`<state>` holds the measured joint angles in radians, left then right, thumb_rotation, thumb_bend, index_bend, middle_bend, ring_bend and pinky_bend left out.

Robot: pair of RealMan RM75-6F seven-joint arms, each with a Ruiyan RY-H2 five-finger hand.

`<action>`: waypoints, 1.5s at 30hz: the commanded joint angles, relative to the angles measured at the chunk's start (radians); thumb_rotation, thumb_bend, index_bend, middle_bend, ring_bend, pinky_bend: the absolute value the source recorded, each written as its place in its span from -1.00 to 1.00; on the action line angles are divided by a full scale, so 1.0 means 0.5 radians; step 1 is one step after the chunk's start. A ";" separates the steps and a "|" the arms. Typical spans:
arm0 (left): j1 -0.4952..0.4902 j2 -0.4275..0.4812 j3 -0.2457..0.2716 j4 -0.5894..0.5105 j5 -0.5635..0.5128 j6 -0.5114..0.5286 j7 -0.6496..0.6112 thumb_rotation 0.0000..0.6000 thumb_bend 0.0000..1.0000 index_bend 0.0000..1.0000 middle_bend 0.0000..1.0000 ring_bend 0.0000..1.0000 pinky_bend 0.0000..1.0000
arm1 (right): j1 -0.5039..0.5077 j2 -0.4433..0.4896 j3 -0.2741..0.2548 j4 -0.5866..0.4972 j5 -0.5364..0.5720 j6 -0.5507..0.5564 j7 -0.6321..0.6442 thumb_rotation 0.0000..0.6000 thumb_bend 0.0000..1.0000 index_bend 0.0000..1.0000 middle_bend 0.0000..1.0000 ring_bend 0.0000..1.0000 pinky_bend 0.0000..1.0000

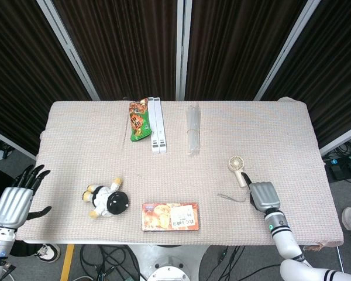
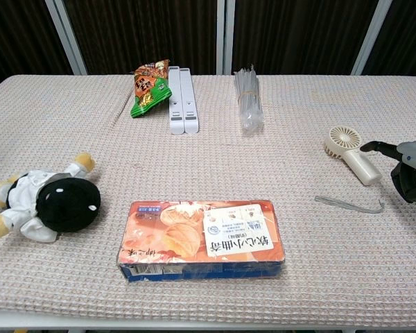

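1. Right robot hand (image 1: 263, 195) sits just beside the fan (image 1: 238, 170) near the table's (image 1: 281, 129) right front, one finger pointing out and the others curled in, holding nothing.
2. I judge the fan not yet grasped; closing on it remains.
3. Left robot hand (image 1: 14, 199) hangs off the left edge, fingers spread, empty.
4. Fan's strap (image 1: 231, 197), a snack box (image 1: 170, 216) and plush toy (image 1: 106, 199) lie nearby; nothing blocks my reach.

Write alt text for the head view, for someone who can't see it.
Seen from above, the robot's right hand reaches beside the handle of a small cream handheld fan on a cloth-covered table, while its left hand hangs open off the left edge. Also on the table: a plush toy, an orange snack box, a chip bag.
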<state>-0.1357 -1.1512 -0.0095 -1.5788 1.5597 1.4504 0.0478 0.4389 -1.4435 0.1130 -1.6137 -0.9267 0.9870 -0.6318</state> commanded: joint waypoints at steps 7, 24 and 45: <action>0.004 0.011 -0.004 -0.006 -0.006 0.011 0.007 1.00 -0.93 -0.74 -0.85 -0.99 -0.57 | 0.066 -0.027 -0.019 0.010 0.083 0.013 -0.024 1.00 1.00 -1.00 0.32 0.15 0.22; -0.004 -0.003 -0.002 -0.002 -0.026 -0.014 0.025 1.00 -0.93 -0.74 -0.85 -0.99 -0.57 | 0.122 -0.007 -0.065 -0.002 0.166 0.053 0.023 1.00 1.00 -1.00 0.33 0.15 0.22; -0.003 0.003 -0.002 -0.004 -0.025 -0.008 0.025 1.00 -0.93 -0.74 -0.85 -0.99 -0.57 | 0.208 0.010 -0.102 -0.015 0.363 -0.038 0.060 1.00 1.00 -1.00 0.33 0.15 0.22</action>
<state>-0.1369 -1.1494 -0.0103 -1.5810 1.5472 1.4465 0.0603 0.5386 -1.4411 0.0607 -1.6207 -0.7549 0.9788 -0.6117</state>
